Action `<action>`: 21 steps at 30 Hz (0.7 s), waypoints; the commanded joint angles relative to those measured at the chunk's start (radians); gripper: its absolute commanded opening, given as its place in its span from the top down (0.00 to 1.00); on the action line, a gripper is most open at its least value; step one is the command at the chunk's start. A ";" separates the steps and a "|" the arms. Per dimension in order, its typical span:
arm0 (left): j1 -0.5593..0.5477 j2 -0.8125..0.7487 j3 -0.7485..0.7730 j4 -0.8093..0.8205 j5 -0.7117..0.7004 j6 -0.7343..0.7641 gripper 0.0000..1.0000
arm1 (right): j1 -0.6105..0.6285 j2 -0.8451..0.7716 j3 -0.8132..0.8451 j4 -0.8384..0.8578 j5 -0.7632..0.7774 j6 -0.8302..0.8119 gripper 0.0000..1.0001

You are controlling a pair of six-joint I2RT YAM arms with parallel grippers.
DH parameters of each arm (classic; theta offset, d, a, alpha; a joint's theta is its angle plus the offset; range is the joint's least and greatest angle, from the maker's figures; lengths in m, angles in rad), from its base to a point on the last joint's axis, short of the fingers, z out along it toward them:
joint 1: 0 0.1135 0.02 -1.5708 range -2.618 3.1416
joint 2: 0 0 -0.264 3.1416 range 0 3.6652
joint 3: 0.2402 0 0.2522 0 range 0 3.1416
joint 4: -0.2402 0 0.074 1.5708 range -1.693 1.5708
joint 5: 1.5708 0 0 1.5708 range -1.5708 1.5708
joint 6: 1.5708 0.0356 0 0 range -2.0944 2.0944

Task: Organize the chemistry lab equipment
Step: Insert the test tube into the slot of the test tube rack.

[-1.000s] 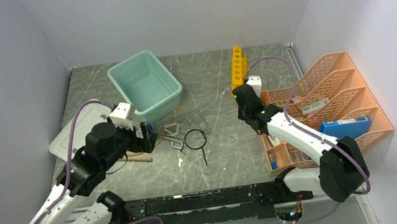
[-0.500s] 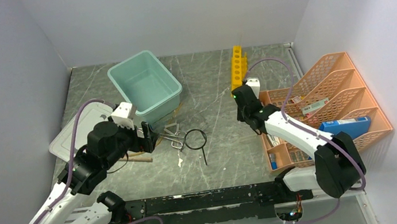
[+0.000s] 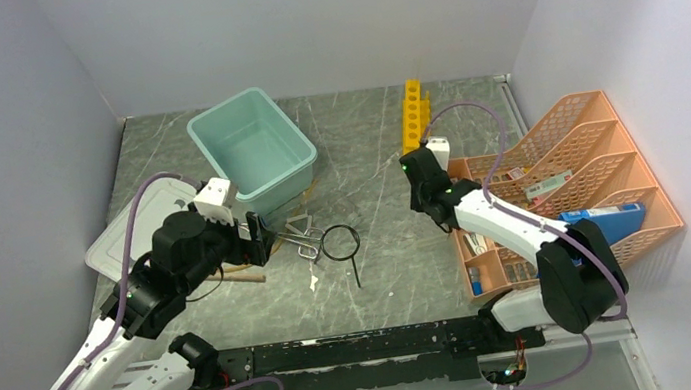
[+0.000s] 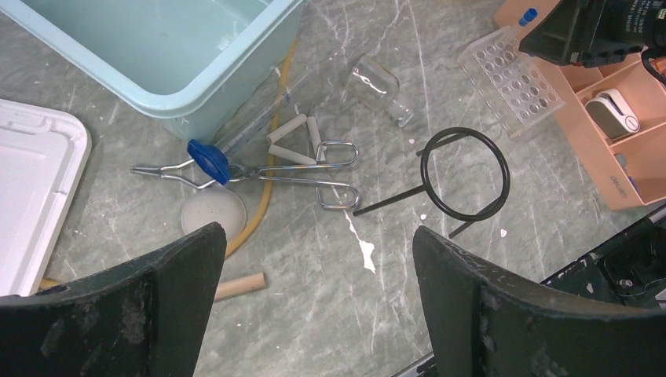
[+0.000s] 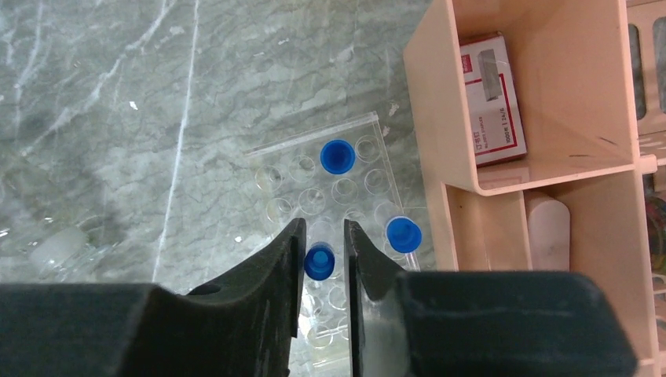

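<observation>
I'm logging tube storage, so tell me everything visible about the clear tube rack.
The rack is a clear plastic plate with rows of round holes. It lies flat on the grey table, beside the orange organiser. Three blue-capped tubes show in it, one of them between the fingers of the right gripper. The rack's near end is hidden behind that gripper.

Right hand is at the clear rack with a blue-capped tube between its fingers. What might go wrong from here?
1. The right hand has its fingers close on either side of the blue-capped tube in the clear rack. A crooked retreat may drag the tube out or shift the rack.
2. A neighbouring capped tube stands just beside one finger, so opening wider may knock it.
</observation>
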 commanded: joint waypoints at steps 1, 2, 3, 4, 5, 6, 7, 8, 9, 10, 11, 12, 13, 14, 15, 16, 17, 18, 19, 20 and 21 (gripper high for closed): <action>-0.003 0.002 -0.004 0.019 -0.005 0.016 0.08 | -0.012 0.013 0.037 -0.032 0.022 0.020 0.71; -0.004 0.003 -0.004 0.019 -0.007 0.015 0.08 | -0.012 0.010 0.044 -0.038 0.023 0.020 0.70; -0.003 0.002 -0.004 0.018 -0.008 0.014 0.08 | -0.012 0.006 0.052 -0.043 0.022 0.020 0.68; -0.003 0.002 -0.005 0.017 -0.009 0.014 0.08 | -0.013 0.000 0.059 -0.049 0.022 0.019 0.67; -0.003 0.002 -0.004 0.018 -0.010 0.014 0.08 | -0.011 -0.008 0.065 -0.052 0.020 0.017 0.66; -0.003 0.002 -0.004 0.019 -0.010 0.014 0.08 | -0.012 -0.016 0.074 -0.059 0.018 0.015 0.65; -0.003 0.001 -0.004 0.019 -0.011 0.014 0.08 | -0.011 -0.024 0.083 -0.066 0.015 0.015 0.64; -0.003 0.001 -0.004 0.018 -0.013 0.013 0.08 | -0.011 -0.032 0.094 -0.074 0.009 0.012 0.63; -0.002 0.002 -0.004 0.018 -0.014 0.013 0.07 | -0.011 -0.043 0.104 -0.083 0.001 0.008 0.62; -0.003 0.003 -0.004 0.017 -0.013 0.013 0.08 | -0.012 -0.053 0.116 -0.090 -0.008 0.005 0.61; -0.003 0.004 -0.004 0.017 -0.013 0.013 0.07 | -0.013 -0.067 0.127 -0.100 -0.018 0.003 0.60; -0.002 0.006 -0.004 0.017 -0.013 0.013 0.07 | -0.012 -0.079 0.138 -0.107 -0.030 -0.003 0.60; -0.003 0.008 -0.003 0.017 -0.012 0.013 0.07 | -0.011 -0.092 0.150 -0.112 -0.048 -0.008 0.59; -0.003 0.010 -0.002 0.017 -0.011 0.013 0.07 | -0.012 -0.106 0.161 -0.114 -0.071 -0.015 0.58; -0.003 0.012 -0.003 0.018 -0.011 0.013 0.07 | -0.012 -0.122 0.168 -0.111 -0.099 -0.027 0.58; -0.002 0.015 -0.003 0.019 -0.010 0.013 0.07 | -0.012 -0.138 0.173 -0.109 -0.128 -0.035 0.57; -0.001 0.018 -0.002 0.019 -0.010 0.012 0.07 | -0.012 -0.154 0.178 -0.106 -0.159 -0.044 0.55; -0.001 0.021 -0.003 0.019 -0.007 0.011 0.07 | -0.012 -0.168 0.182 -0.106 -0.192 -0.051 0.54; -0.001 0.023 -0.002 0.020 -0.005 0.010 0.07 | -0.012 -0.179 0.187 -0.110 -0.217 -0.055 0.54; -0.001 0.028 -0.001 0.023 0.001 0.008 0.07 | -0.012 -0.189 0.194 -0.117 -0.252 -0.061 0.53; -0.001 0.033 -0.001 0.025 0.004 0.005 0.08 | -0.011 -0.196 0.199 -0.124 -0.275 -0.066 0.53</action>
